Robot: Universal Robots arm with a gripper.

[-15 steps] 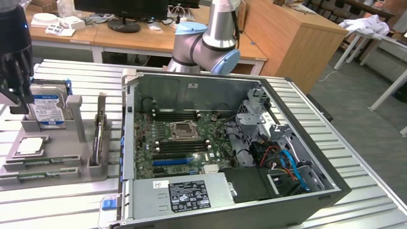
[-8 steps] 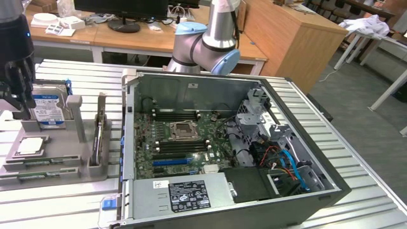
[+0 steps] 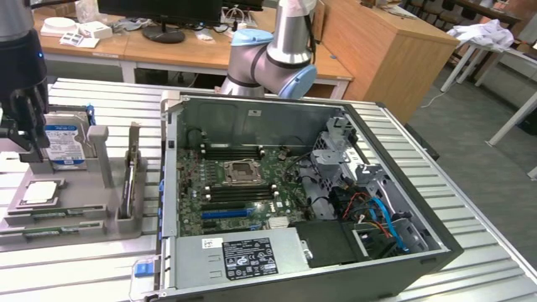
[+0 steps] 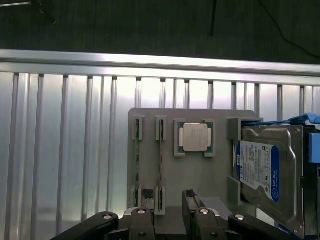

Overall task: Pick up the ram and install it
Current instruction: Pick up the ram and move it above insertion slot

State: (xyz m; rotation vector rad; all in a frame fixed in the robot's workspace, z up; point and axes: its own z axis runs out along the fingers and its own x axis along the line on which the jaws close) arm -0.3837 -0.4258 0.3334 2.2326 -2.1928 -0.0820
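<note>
Slatted table w/ PC case, tray

Your ribbed metal desk sits in front of a long wooden table with a dark monitor and small white boxes on it. On the exterior view's right you have a wooden cabinet standing on grey floor, and a crumpled white cloth further back.

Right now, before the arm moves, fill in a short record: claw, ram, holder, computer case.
claw: open, holding nothing, above the grey holder
ram: on edge in a holder slot, not picked up
also on holder: processor, hard drive
computer case: side open, motherboard exposed
</note>
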